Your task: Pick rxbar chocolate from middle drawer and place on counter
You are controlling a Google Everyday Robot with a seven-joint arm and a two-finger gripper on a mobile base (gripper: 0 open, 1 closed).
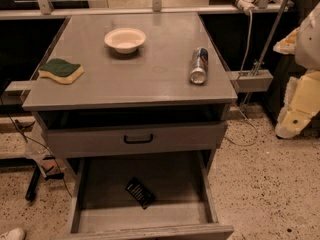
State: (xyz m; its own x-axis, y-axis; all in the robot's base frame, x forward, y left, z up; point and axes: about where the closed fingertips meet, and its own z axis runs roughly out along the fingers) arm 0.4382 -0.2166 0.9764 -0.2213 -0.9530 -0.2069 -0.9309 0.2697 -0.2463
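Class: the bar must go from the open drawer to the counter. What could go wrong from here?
1. The rxbar chocolate lies flat on the middle drawer floor, so the gripper, off at the right edge, may slip on it.
2. The blue-silver can lies on its side on the counter; a nudge could roll it.
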